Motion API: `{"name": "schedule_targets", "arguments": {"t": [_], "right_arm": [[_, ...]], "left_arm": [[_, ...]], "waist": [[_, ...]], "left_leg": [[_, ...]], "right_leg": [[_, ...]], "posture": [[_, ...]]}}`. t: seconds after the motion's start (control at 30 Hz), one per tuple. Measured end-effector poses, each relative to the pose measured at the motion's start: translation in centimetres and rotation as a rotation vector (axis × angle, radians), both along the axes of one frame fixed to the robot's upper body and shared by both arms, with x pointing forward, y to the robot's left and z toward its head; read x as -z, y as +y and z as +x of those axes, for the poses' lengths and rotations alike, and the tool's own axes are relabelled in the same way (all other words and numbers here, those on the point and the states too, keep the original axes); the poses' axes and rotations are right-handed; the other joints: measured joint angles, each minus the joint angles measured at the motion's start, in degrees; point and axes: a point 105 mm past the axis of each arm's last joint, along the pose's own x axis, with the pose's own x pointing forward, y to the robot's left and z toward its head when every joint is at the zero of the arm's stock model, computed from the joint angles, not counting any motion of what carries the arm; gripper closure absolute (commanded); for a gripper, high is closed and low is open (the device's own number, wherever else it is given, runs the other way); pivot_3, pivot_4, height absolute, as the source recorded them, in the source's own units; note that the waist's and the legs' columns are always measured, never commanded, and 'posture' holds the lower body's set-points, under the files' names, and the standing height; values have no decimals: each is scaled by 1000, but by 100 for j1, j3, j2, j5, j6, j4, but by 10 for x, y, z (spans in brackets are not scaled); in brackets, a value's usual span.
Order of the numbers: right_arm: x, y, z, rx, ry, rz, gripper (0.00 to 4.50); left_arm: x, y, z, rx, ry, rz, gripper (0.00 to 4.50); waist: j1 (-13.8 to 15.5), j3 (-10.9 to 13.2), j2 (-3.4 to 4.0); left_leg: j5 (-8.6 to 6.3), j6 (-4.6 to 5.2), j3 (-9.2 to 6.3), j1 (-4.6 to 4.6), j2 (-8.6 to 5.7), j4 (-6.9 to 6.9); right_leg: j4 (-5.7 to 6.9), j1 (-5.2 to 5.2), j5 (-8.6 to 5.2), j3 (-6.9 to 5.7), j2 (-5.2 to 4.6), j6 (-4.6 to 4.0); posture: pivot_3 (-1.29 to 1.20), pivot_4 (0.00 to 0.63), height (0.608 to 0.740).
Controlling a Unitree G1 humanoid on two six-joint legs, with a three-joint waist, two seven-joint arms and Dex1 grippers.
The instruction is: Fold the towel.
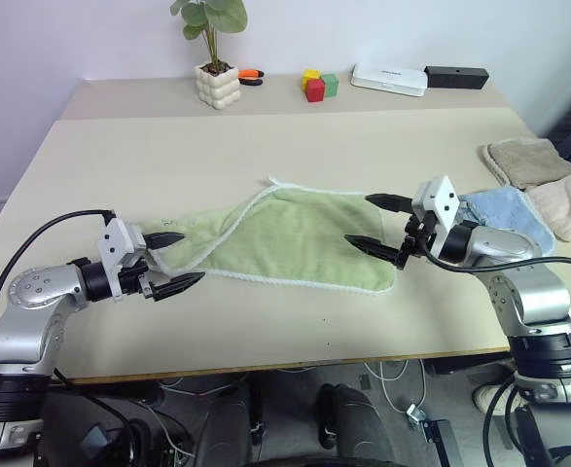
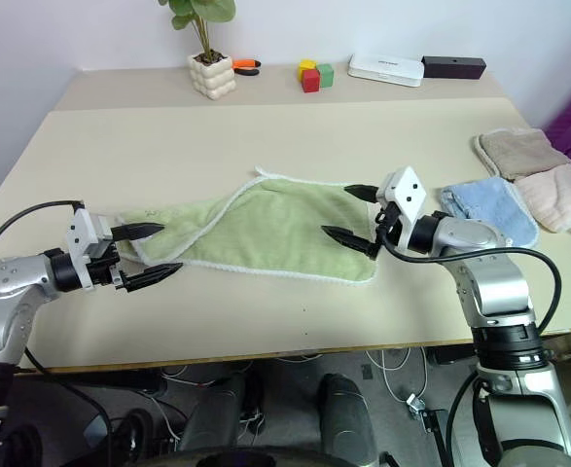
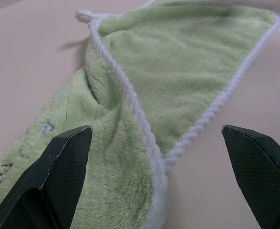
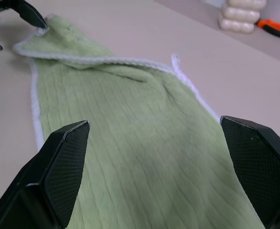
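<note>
On the tabletop (image 1: 266,146), the towel (image 1: 295,243) lies rumpled between the spread, empty left claw (image 1: 173,261) and right claw (image 1: 380,226), with blue (image 1: 504,212), beige (image 1: 528,161) and pink towels (image 1: 569,206) stacked just beside the right one.

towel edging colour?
White stitched edging on the light green towel; it shows best in the left wrist view.

Bright, even indoor light over the tabletop (image 1: 266,146), no glare; the towel (image 3: 178,71) casts only a soft, faint shadow beside its raised fold; close up, its near pile blurs, sharper farther off
</note>
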Motion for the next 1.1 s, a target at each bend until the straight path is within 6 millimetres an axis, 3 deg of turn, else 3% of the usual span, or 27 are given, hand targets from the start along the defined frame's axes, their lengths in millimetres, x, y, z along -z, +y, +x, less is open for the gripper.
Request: {"name": "schedule_targets", "arguments": {"t": [0.13, 0.4, 0.73, 1.1], "right_arm": [[0, 21, 2, -37, -11, 33, 38], [0, 40, 3, -57, -21, 79, 38], [-1, 67, 2, -71, -71, 148, 38], [8, 70, 2, -20, -69, 179, 38]], "left_arm": [[0, 1, 0, -4, -19, 17, 0], [11, 11, 4, -48, 9, 32, 0], [20, -6, 15, -18, 30, 44, 0], [20, 2, 20, -16, 52, 81, 0]], "waist": [[-14, 0, 0], [-6, 0, 0], [-6, 0, 0], [-7, 0, 0]], "left_leg": [[2, -4, 1, 0, 2, -1], [2, -4, 1, 0, 1, 0], [7, -11, 2, 0, -2, 0], [9, -15, 2, 0, -2, 1]], "right_leg": [[9, -5, 0, 0, 1, 0], [17, -7, 0, 0, 0, 0], [38, -14, -1, 0, -1, -1], [42, -17, -2, 1, -1, -1]], "posture": [[0, 150, 740], [0, 150, 740], [0, 150, 740], [0, 150, 740]]}}
